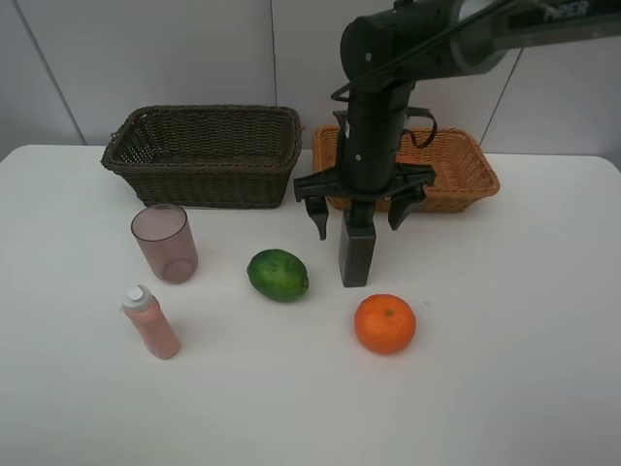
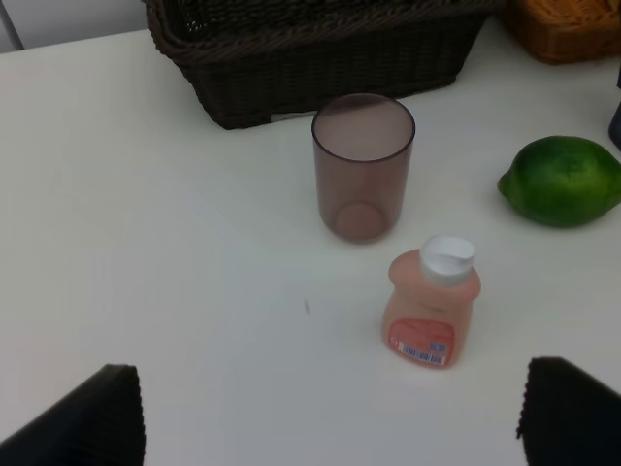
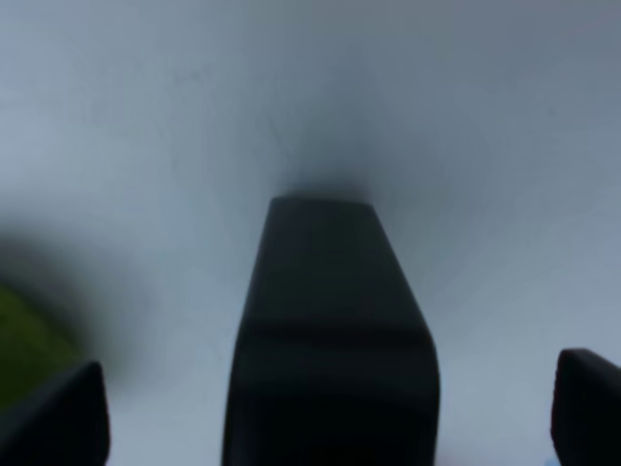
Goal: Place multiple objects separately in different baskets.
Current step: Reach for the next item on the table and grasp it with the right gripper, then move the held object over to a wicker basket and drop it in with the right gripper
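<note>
The right tool (image 1: 358, 229), jaws wide apart, straddles the upright dark grey square bottle (image 1: 356, 257) on the white worktop (image 1: 505, 379), just nearer than the orange-tan wicker basket (image 1: 466, 170). The left tool (image 2: 330, 416) is apart too

Matte black right arm (image 1: 374, 107) and right gripper (image 1: 359, 228) — looped cable (image 1: 425, 126), grey link (image 1: 543, 29) lettered PIPER.

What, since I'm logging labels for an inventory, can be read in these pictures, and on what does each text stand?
"PIPER": white lettering on the right arm, at the top edge of the high view.
Label of the pink bottle: red panel with small blue print, too small to read.
No other text shows.
</note>
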